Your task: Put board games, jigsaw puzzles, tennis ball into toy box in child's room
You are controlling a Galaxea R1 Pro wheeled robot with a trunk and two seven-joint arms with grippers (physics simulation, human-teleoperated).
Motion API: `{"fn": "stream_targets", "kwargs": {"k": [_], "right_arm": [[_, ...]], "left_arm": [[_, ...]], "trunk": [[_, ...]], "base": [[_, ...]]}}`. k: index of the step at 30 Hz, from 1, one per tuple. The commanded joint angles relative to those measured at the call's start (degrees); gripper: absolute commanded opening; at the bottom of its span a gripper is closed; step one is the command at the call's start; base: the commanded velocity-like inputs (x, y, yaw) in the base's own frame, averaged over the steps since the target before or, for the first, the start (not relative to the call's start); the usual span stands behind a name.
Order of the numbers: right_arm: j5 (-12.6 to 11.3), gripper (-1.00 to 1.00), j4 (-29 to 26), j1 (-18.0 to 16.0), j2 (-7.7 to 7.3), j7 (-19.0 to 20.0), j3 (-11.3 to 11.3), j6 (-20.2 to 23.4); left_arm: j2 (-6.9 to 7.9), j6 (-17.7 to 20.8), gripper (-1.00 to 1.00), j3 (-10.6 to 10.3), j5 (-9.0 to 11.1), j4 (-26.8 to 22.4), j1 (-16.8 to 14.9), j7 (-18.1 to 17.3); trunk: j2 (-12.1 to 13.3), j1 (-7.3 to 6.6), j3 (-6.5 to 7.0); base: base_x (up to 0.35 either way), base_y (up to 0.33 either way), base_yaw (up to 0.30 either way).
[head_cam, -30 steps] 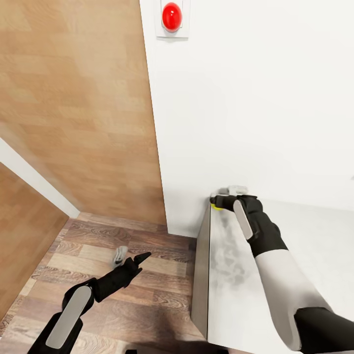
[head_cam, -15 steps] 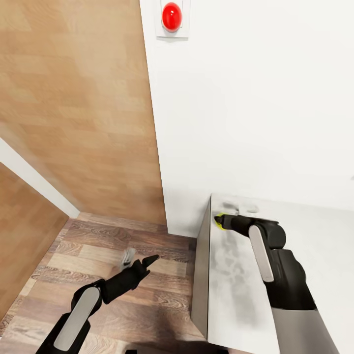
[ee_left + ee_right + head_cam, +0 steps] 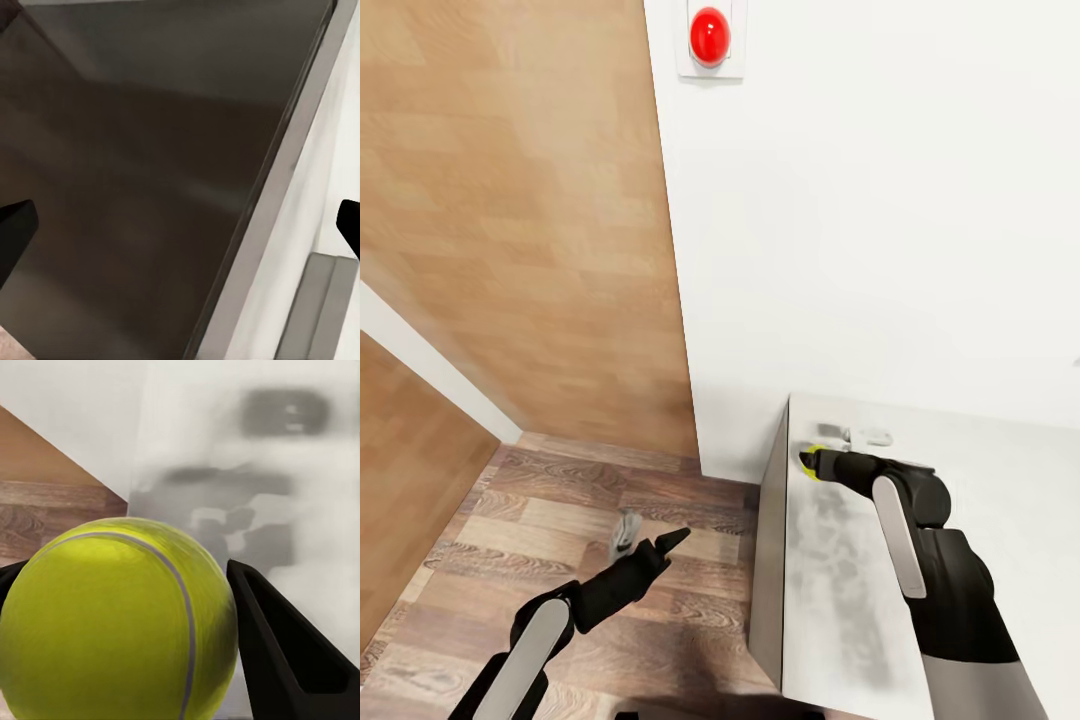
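The yellow-green tennis ball [image 3: 811, 459] [image 3: 112, 622] sits between the black fingers of my right gripper [image 3: 815, 463] [image 3: 120, 574], which is shut on it. The ball hangs just above the far left corner of the pale grey table [image 3: 840, 610], close to the white wall. My left gripper [image 3: 650, 535] is open and holds nothing, low over the wooden floor to the left of the table; in the left wrist view its fingertips [image 3: 15, 232] stand far apart. The toy box, the board games and the jigsaw puzzles are out of view.
A white wall [image 3: 880, 220] runs behind the table, with a red round button [image 3: 710, 33] high on it. A wood-panelled wall [image 3: 510, 200] stands at the left. The table's dark grey side panel [image 3: 767, 560] drops to the wooden floor [image 3: 610, 620].
My right arm has drawn back from the table's far corner toward me with the tennis ball. My left arm has shifted slightly right and nearer.
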Motion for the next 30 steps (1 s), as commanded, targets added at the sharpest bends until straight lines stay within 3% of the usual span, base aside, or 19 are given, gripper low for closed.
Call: {"fn": "stream_targets", "kwargs": {"k": [1, 19, 30], "right_arm": [[-0.7, -1.00, 0.0, 0.0, 0.01, -0.8, 0.0, 0.2], [-0.7, -1.00, -0.3, 0.3, -0.05, -0.8, 0.0, 0.2], [-0.7, -1.00, -0.3, 0.4, -0.04, -0.8, 0.2, 0.2]], "left_arm": [[0.04, 0.1, 1.00, 0.0, 0.1, 0.0, 0.0, -0.1], [-0.65, -3.6, 1.00, -5.1, -0.2, 0.3, 0.4, 1.5], [-1.11, -5.4, 1.00, -6.2, -0.2, 3.6, 0.3, 1.9]], "trunk": [[-0.1, 0.03, -0.03], [-0.1, 0.03, 1.40], [-0.1, 0.03, 2.41]], "base": [[0.000, 0.000, 0.000], [0.000, 0.000, 0.000], [0.000, 0.000, 0.000]]}}
